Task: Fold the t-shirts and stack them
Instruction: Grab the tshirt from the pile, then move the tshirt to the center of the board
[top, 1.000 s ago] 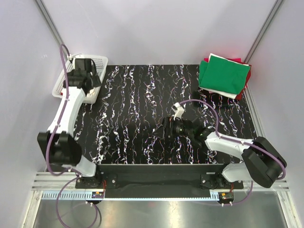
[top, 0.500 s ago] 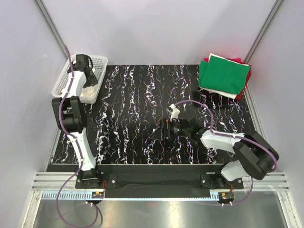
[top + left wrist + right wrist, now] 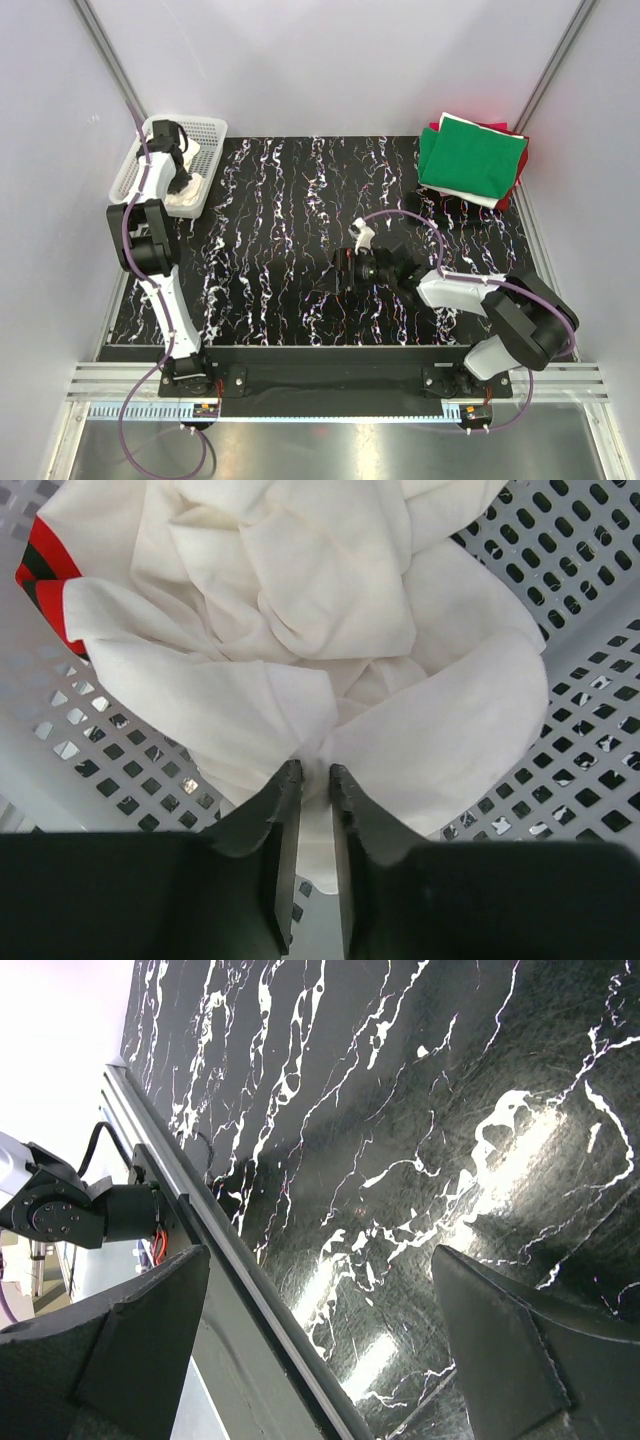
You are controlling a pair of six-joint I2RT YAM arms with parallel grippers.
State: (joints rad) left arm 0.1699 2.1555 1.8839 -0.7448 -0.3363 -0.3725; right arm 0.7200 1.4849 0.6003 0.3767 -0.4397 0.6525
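Observation:
A crumpled cream-white t-shirt [image 3: 300, 630] with a patch of red print [image 3: 45, 570] lies in the white mesh basket [image 3: 560, 600]. My left gripper [image 3: 315, 772] reaches down into the basket, and its jaws pinch a fold of that shirt near its lower edge. From above, the left gripper [image 3: 178, 170] sits over the cream shirt [image 3: 188, 195] in the basket [image 3: 205, 130]. A stack of folded t-shirts [image 3: 472, 158], green on top over white and red, lies at the far right corner. My right gripper [image 3: 320, 1290] hovers open and empty over the table's middle [image 3: 345, 270].
The black marbled table [image 3: 270, 220] is bare between the basket and the stack. The right wrist view shows the table's near edge rail [image 3: 200, 1230] and the left arm's base [image 3: 60, 1215]. Grey walls close in on both sides.
The left arm moved down and reached deeper into the basket, and its jaws closed on a fold of the cream shirt. The right gripper shifted slightly left, still open.

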